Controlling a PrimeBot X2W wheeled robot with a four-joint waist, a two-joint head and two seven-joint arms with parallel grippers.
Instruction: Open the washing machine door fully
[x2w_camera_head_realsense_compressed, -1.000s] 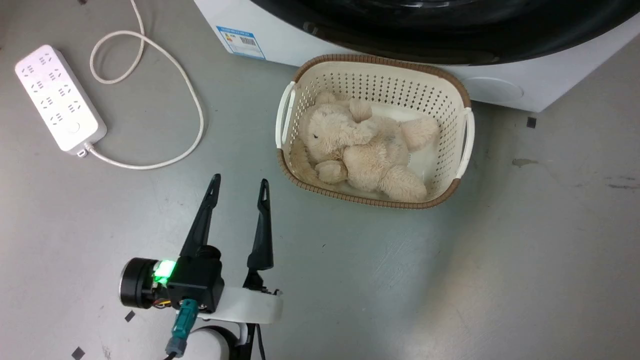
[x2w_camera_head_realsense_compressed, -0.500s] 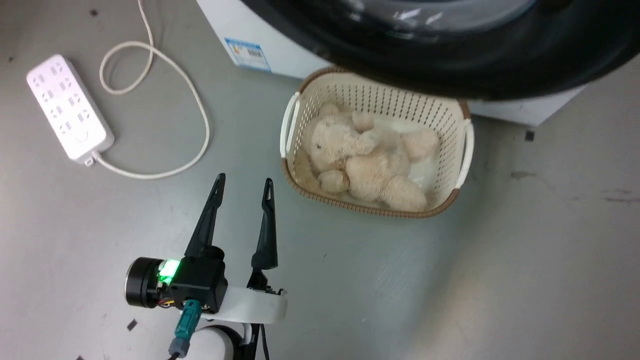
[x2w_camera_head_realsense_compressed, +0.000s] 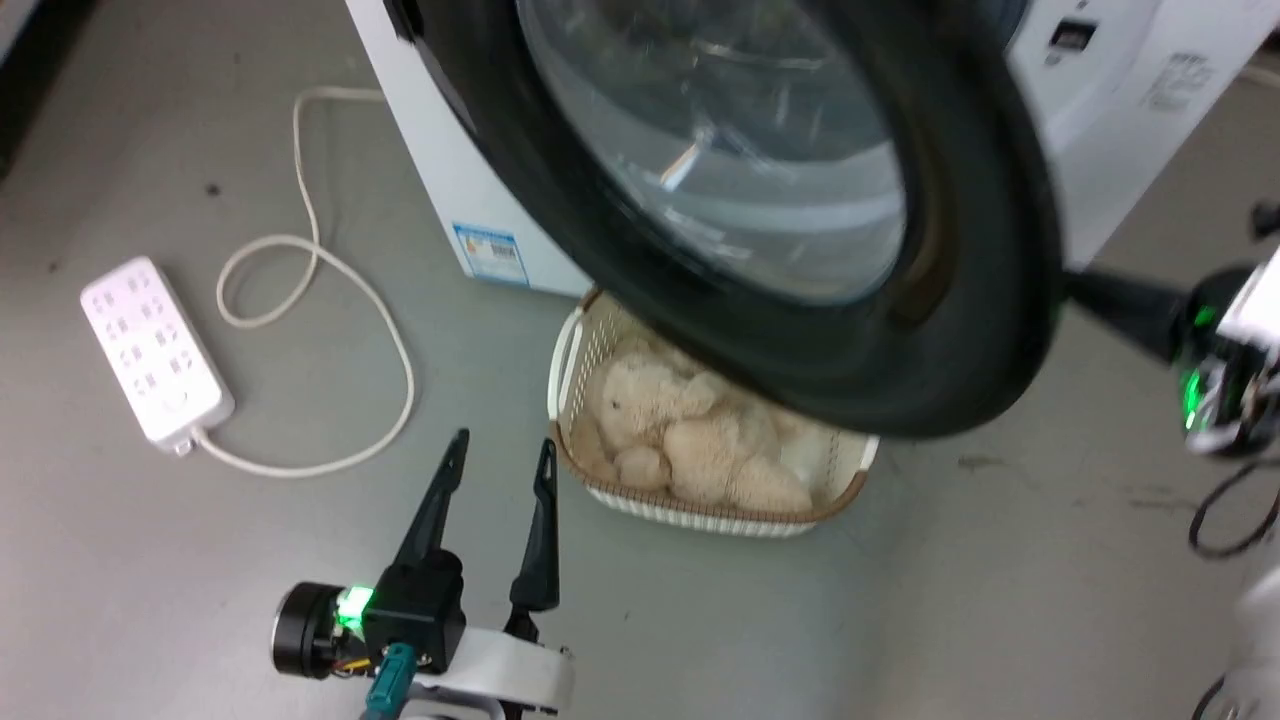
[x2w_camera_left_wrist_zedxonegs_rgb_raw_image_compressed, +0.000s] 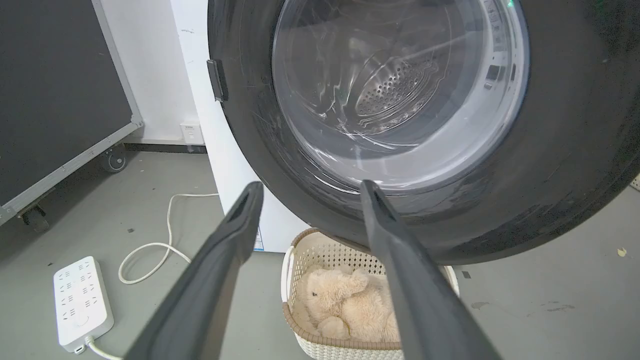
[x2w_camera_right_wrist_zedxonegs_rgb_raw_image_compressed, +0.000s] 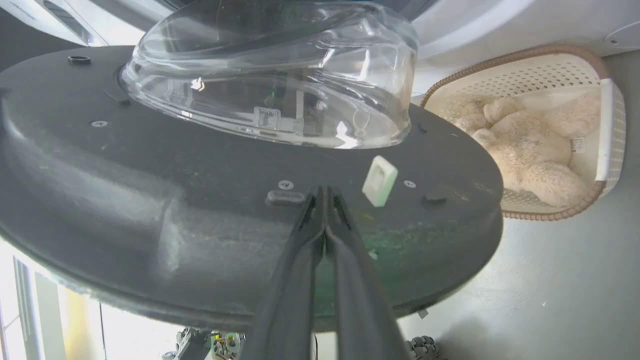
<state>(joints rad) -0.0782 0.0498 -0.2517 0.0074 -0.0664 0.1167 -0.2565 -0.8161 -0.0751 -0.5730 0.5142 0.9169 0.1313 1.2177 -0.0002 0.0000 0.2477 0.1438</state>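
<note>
Basket (x2w_camera_head_realsense_compressed: 700, 512): cream, brown rim, plush toy (x2w_camera_head_realsense_compressed: 680, 435) inside.
Door (x2w_camera_head_realsense_compressed: 960, 340): black, glass centre, overhangs the basket's far side.
Power strip (x2w_camera_head_realsense_compressed: 155, 350), cord (x2w_camera_head_realsense_compressed: 330, 290): well left of basket.
Left gripper (x2w_camera_head_realsense_compressed: 503, 442): fingers apart, just left of basket.
Right gripper (x2w_camera_head_realsense_compressed: 1115, 298): beyond basket's right, tips hidden behind door.

- washing machine door (x2w_camera_head_realsense_compressed: 980, 300): glossy black plastic outside; its inner face looks matt dark and scuffed in the right wrist view.
- bowl window (x2w_camera_right_wrist_zedxonegs_rgb_raw_image_compressed: 270, 90): clear, shiny glass.
- drum (x2w_camera_left_wrist_zedxonegs_rgb_raw_image_compressed: 395, 87): bright perforated metal.
- washing machine body (x2w_camera_head_realsense_compressed: 1120, 130): smooth white panel.
- laundry basket (x2w_camera_head_realsense_compressed: 690, 508): cream perforated plastic with a brown woven-look rim.
- teddy bear (x2w_camera_head_realsense_compressed: 680, 430): fluffy beige plush.
- power strip (x2w_camera_head_realsense_compressed: 155, 350): smooth white plastic.
- floor (x2w_camera_head_realsense_compressed: 900, 600): grey, smooth, faintly scuffed.
- left gripper (x2w_camera_head_realsense_compressed: 503, 442): matt dark fingers.
</note>
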